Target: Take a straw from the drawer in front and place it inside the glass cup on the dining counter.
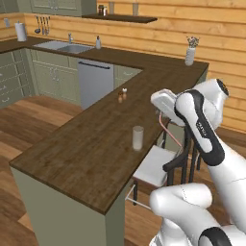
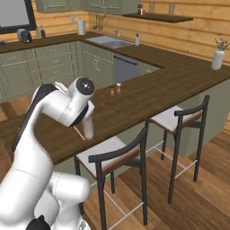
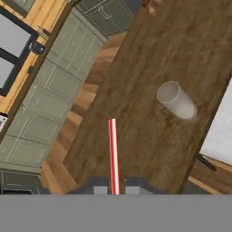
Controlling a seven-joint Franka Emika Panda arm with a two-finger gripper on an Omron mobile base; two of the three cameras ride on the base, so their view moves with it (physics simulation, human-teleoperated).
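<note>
The thin reddish-pink straw (image 3: 113, 154) runs forward from between my finger tips, and my gripper (image 3: 115, 189) is shut on its near end. It hangs above the dark-brown dining counter (image 3: 136, 68), with its free end pointing down at the wood. The glass cup (image 3: 176, 99) stands upright to the right of the straw's tip, apart from it. In the left base view the glass cup (image 1: 138, 138) sits near the dining counter's (image 1: 86, 149) right edge, left of my hand. From the right base, the straw (image 2: 79, 133) slants down just left of the glass cup (image 2: 88, 128).
Two tiny brown shakers (image 1: 122, 94) stand further along the counter, and a white vase with flowers (image 1: 190, 53) sits at its far end. Black chairs with white seats (image 2: 121, 157) line the counter's right side. A sink (image 1: 67, 47) lies on the far worktop.
</note>
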